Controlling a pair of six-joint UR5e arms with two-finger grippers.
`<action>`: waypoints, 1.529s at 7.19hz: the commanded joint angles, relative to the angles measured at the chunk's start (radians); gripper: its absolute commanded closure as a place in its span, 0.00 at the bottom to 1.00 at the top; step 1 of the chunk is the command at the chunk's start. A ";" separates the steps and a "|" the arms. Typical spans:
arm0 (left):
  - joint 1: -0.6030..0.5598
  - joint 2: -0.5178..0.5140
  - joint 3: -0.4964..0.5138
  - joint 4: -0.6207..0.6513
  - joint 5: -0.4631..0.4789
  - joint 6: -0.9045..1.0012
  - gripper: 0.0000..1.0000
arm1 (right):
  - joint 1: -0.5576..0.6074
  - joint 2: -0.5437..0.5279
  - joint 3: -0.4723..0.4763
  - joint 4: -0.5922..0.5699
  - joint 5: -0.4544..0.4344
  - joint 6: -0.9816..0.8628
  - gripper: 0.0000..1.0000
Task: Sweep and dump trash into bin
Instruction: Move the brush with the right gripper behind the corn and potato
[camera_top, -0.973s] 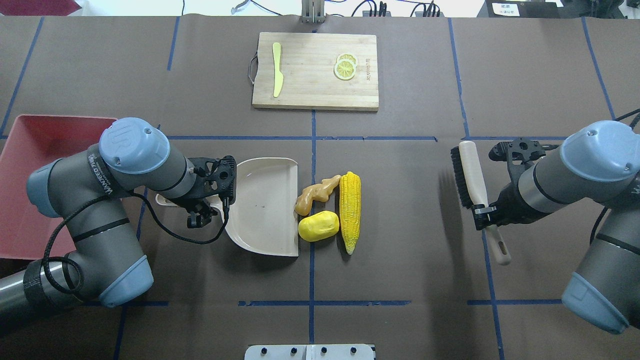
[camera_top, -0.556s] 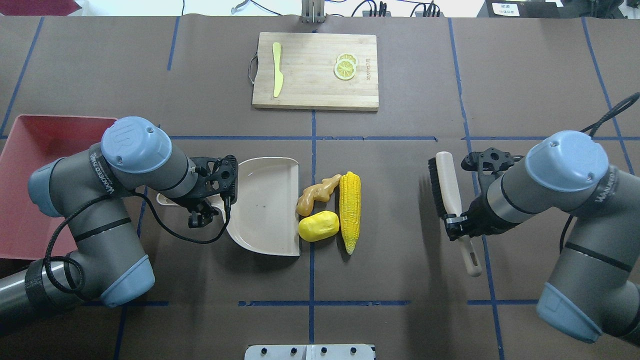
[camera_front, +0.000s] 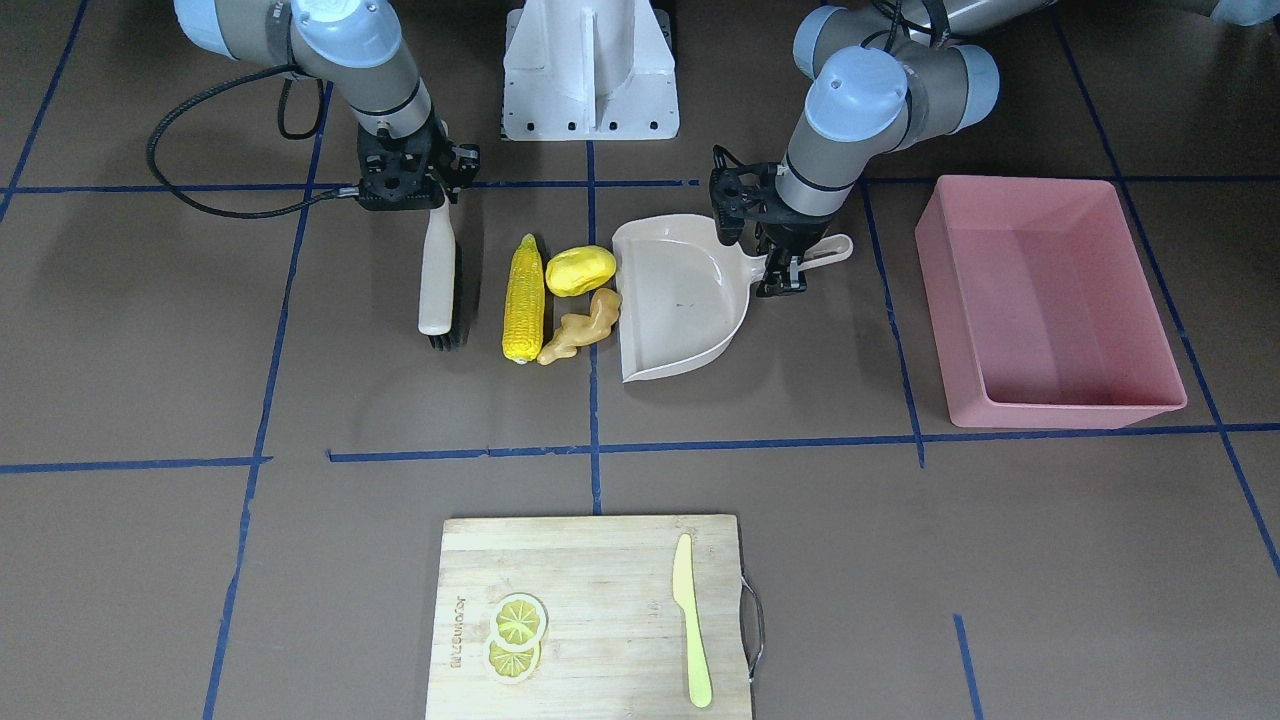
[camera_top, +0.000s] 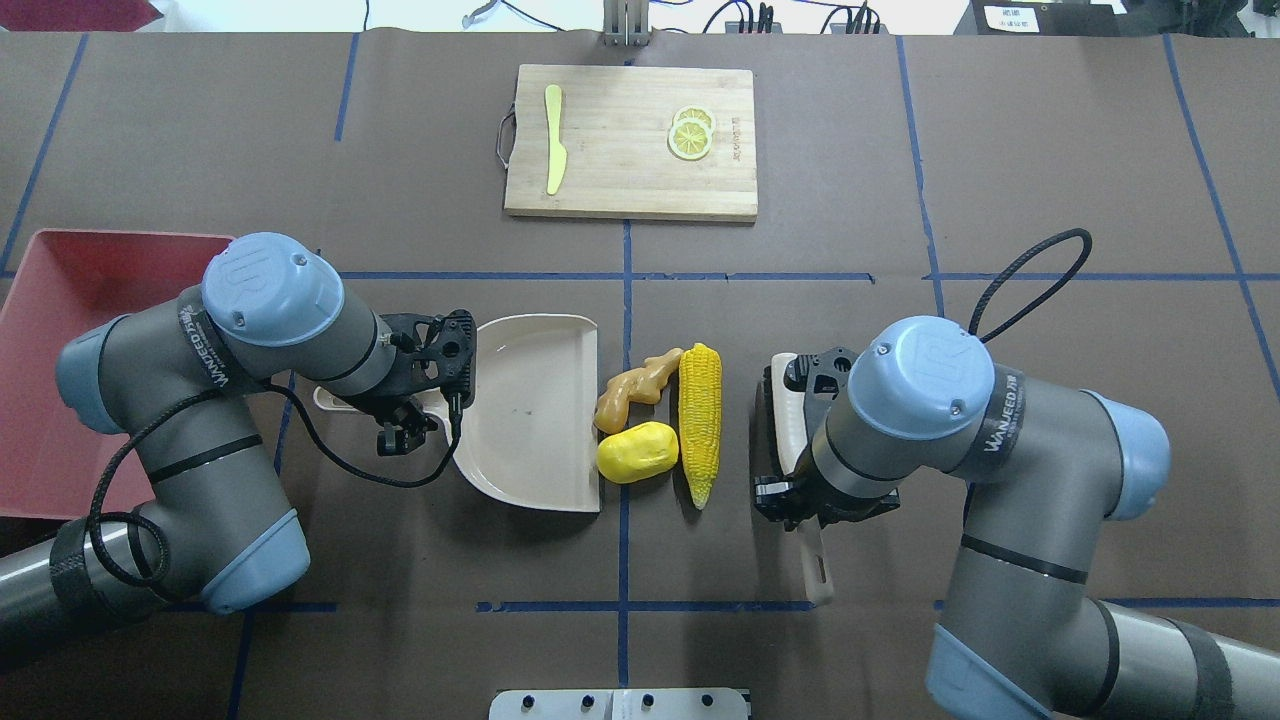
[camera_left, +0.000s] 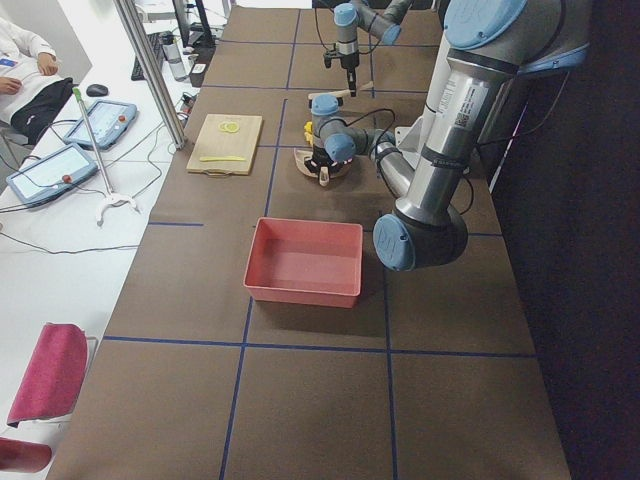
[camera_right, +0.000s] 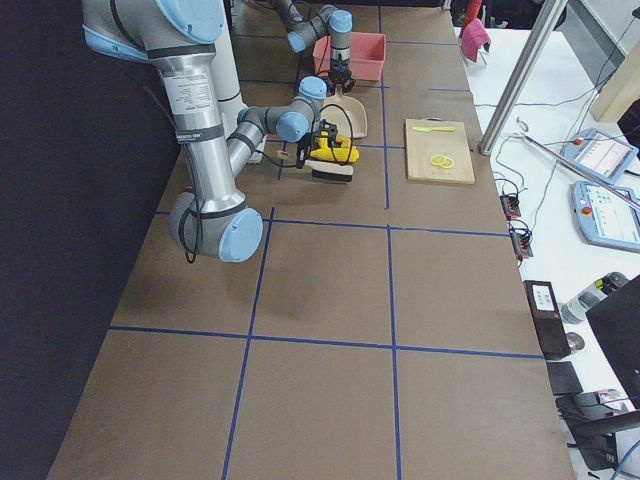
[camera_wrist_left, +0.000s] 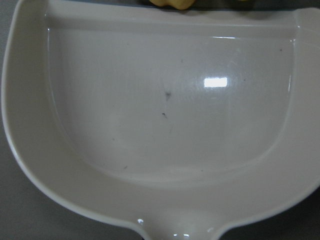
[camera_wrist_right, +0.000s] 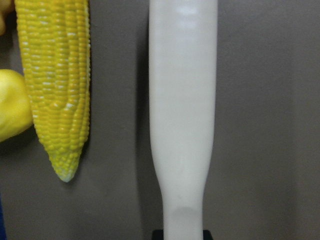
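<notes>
A brown table covering marked with blue tape lines fills the scene. Directions are given from overhead, twelve o'clock pointing away from the robot.

Near the centre a beige plastic dustpan is laid flat, its open mouth turned to three o'clock. Its handle is clamped by the left gripper at the nine o'clock end.

Just outside the mouth three toy foods are grouped:
- a knobbly tan ginger root, nearest the dustpan edge
- a rounded yellow potato-like lump at six o'clock of the ginger root
- a long yellow corn cob at three o'clock of both, pointed tip toward six o'clock

At three o'clock of the corn cob a cream-handled brush with dark bristles is held parallel to it, a narrow gap between them. Its handle is gripped by the right gripper. Whether the bristles touch the table cannot be told.

A large pink rectangular plastic tub is placed well apart at nine o'clock of the dustpan.

At twelve o'clock a wooden cutting board is seen with two lemon slices and a pale yellow knife.
</notes>
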 joint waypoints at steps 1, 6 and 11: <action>0.000 0.000 -0.001 0.000 -0.001 0.000 0.97 | -0.020 0.056 -0.052 -0.003 -0.036 0.013 1.00; 0.000 0.000 0.000 0.000 -0.001 -0.002 0.97 | -0.029 0.136 -0.103 -0.002 -0.036 0.013 1.00; 0.000 0.000 -0.001 0.000 -0.001 -0.002 0.97 | -0.043 0.246 -0.210 -0.002 -0.036 0.052 1.00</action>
